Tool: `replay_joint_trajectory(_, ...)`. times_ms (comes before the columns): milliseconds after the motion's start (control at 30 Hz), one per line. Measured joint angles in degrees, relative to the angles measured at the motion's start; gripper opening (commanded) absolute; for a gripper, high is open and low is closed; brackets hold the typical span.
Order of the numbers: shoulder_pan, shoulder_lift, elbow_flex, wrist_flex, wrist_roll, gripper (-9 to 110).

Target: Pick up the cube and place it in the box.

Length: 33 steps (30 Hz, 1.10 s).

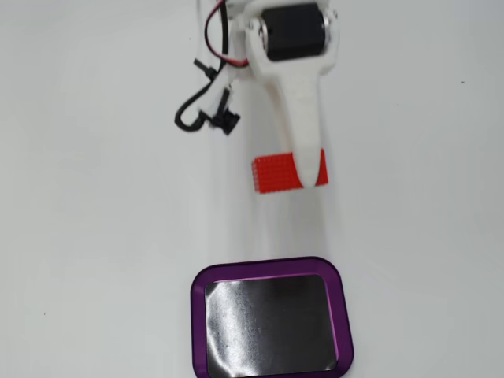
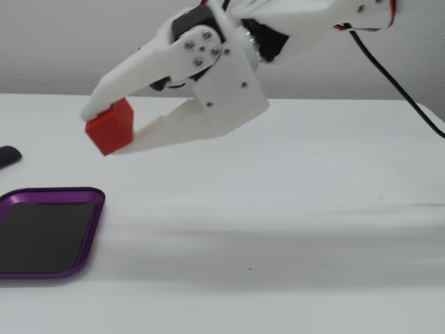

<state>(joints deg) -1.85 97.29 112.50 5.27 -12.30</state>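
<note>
The red cube, a small bumpy block, is held between the white fingers of my gripper, well above the table. The gripper is shut on it. The box, a shallow tray with a purple rim and a shiny black bottom, lies on the white table. In a fixed view from above, the cube is beyond the box's far rim. In a fixed view from the side, the cube hangs above and just right of the box's right end.
Black and red cables hang by the arm's wrist. A black cable trails down at the right. A small dark object lies at the left edge of the table.
</note>
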Motion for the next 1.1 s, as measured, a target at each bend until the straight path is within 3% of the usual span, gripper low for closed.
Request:
replay_joint_trajectory(533, 1.23, -27.77, -28.21, 9.84, 9.49, 0)
replay_joint_trajectory(1100, 1.85, -29.71, -33.31, 19.78, 9.49, 7)
